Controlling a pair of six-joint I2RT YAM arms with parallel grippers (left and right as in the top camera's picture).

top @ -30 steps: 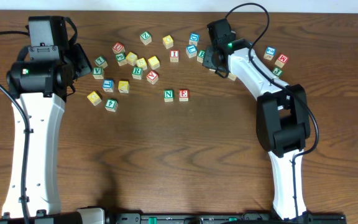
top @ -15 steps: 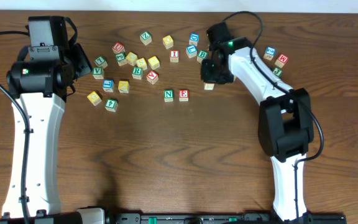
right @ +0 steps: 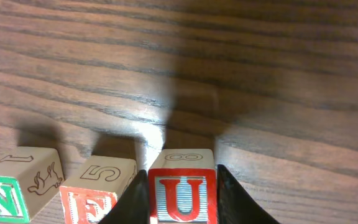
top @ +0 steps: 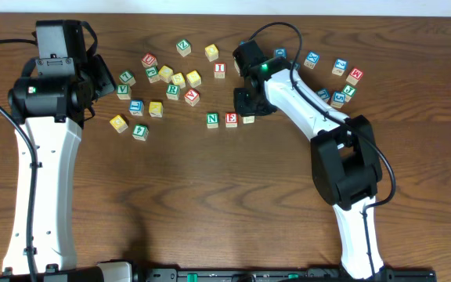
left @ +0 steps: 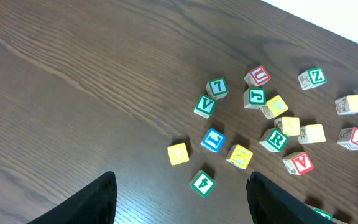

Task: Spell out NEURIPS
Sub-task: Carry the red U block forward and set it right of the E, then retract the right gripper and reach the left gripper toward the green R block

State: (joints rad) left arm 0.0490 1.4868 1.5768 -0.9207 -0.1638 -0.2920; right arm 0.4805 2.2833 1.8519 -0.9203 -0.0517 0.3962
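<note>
Counting from overhead: 2 arms, 3 cubes in 1 row, 16 loose cubes [top: 153,74] in 1 scatter.

Row: the N cube [top: 212,120], green letter, is my landmark. The E cube [top: 231,119], red letter, sits just beside it. The U cube [top: 248,118], red letter, comes next, on the side of the E away from the N. All 3 rest on the wood.

Scatter: it lies beyond the N cube, toward the table's far edge and the left arm's side. 6 of the 16 are yellow-topped cubes [top: 118,123]. Also in it are 1 green R cube [top: 173,92] and 1 red I cube [top: 220,69], the I almost straight beyond the N. More cubes lie off past the U end of the row, well apart from the N. The right arm [top: 304,102] covers some of them, so no count there.

Right gripper [right: 183,186]: 2 fingers [right: 132,200] flank the U cube, 1 against each side, pinching it.

Left gripper [left: 180,179]: well apart from the N cube, on the far side of the scatter. Its fingers are spread wide with nothing between them.

Surface: a dark brown wood-grain table [top: 210,204] with a slight sheen. A pale strip runs along its far edge.
</note>
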